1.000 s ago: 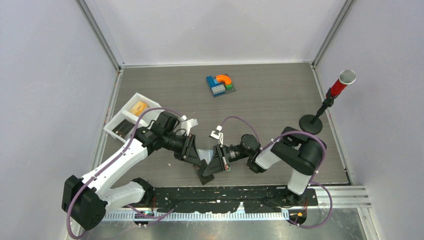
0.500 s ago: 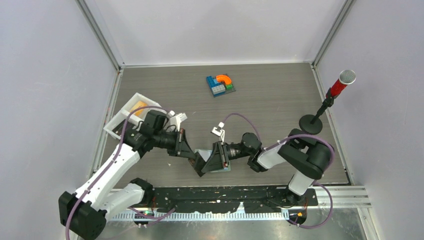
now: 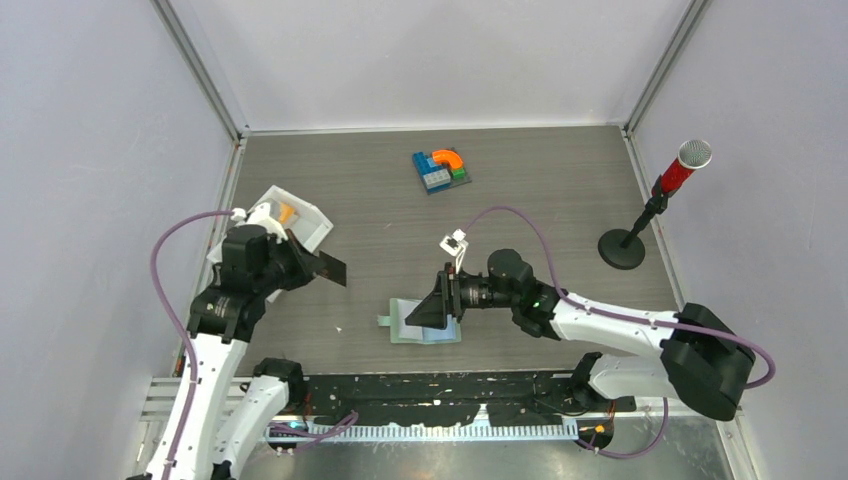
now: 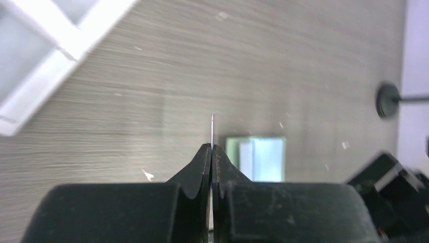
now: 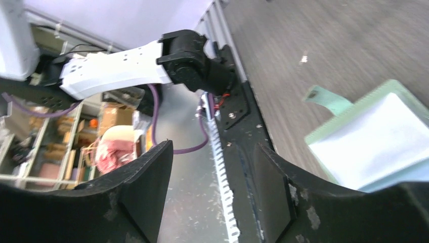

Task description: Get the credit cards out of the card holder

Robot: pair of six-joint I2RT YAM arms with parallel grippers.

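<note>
The card holder [image 3: 428, 325] lies open on the table, light blue sleeves up and its tab [image 3: 383, 321] pointing left. It also shows in the left wrist view, card holder [image 4: 260, 158], and the right wrist view, card holder [image 5: 374, 136]. My left gripper [image 3: 303, 262] is shut on a dark credit card [image 3: 330, 270], held in the air beside the white tray; from the wrist the credit card [image 4: 212, 126] is edge-on between the jaws of the left gripper [image 4: 211, 147]. An orange credit card [image 3: 286, 211] lies in the tray. My right gripper [image 3: 422, 311] hovers over the holder, open and holding nothing, right gripper [image 5: 212, 152].
The white tray [image 3: 312, 228] stands at the left, by the wall. A toy block cluster [image 3: 441, 169] sits at the back centre. A red microphone [image 3: 682, 168] on a round-based stand [image 3: 622, 248] is at the right.
My left arm has swung left toward the tray, carrying the dark card away from the holder. My right gripper has opened, and the holder now lies flat on the table.
</note>
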